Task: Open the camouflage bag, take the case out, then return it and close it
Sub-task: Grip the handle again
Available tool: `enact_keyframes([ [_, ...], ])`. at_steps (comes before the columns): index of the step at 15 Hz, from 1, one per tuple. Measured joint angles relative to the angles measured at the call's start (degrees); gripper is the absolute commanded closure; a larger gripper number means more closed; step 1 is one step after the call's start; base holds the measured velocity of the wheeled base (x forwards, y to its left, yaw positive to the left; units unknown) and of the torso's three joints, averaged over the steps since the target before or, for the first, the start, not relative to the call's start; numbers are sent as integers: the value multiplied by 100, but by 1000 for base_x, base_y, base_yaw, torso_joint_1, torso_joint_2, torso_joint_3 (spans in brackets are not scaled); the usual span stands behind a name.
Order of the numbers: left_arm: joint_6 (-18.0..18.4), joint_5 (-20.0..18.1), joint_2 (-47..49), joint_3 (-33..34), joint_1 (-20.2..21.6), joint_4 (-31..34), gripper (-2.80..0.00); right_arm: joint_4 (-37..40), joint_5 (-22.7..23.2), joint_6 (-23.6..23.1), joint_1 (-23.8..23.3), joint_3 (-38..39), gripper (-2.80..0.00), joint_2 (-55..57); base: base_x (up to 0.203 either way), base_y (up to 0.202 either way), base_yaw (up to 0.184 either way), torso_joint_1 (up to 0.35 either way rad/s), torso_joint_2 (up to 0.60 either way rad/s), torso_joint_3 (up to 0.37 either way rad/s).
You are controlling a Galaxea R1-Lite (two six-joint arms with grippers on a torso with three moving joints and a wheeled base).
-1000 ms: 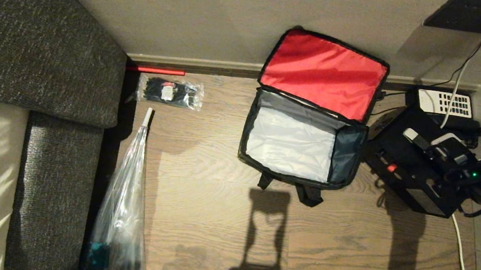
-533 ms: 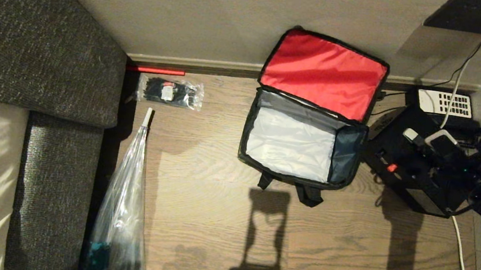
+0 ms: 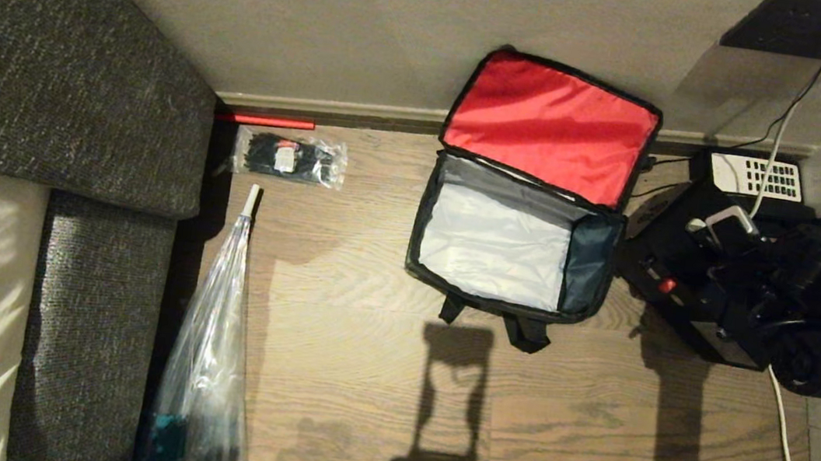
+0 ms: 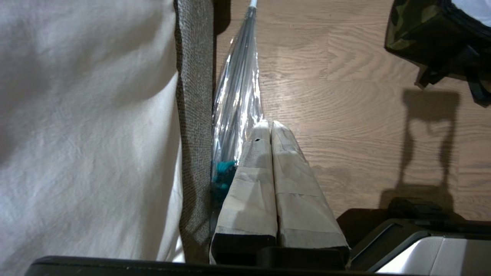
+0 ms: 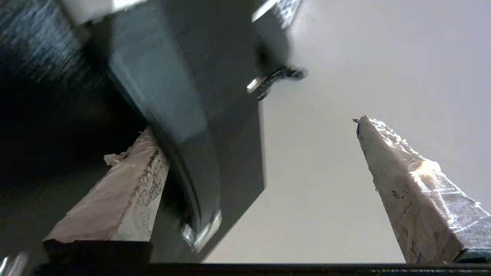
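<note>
bag: camouflage bag (image 3: 514,247) open on floor (image 3: 376,383), lid back, interior empty | case (image 3: 692,296) on floor just right of bag | right gripper (image 3: 730,246) over case, jaws apart, not gripping | left gripper (image 4: 264,130) parked, jaws together | advice: straddle case edge squarely before closing

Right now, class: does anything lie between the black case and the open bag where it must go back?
Nothing visible does. The case stands on the floor right beside the bag, whose lid is flipped open and whose grey inside is empty.
</note>
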Motion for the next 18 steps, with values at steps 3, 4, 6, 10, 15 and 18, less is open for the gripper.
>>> enact_keyframes([
  [3,0,1,0,0,0,-2,0,-340,-130,-95,-21,-620,-280,423,0,0,0,0,0,0],
  [4,0,0,0,0,-2,-2,0,-369,-199,-124,-60,-904,-280,557,0,0,0,0,0,0],
  [6,0,3,0,0,-7,1,0,-367,-239,-198,-198,-1256,-280,790,0,0,0,0,0,0],
  [10,0,0,0,0,-5,-2,0,-323,-239,-292,-363,-1441,-280,1062,0,0,0,0,0,0],
  [15,0,0,0,0,-2,0,0,-168,-248,-515,-549,-1504,0,1142,0,0,0,0,0,0],
  [18,0,0,0,0,-2,0,0,-157,-501,-490,-549,-1364,0,1136,0,0,0,0,0,0],
])
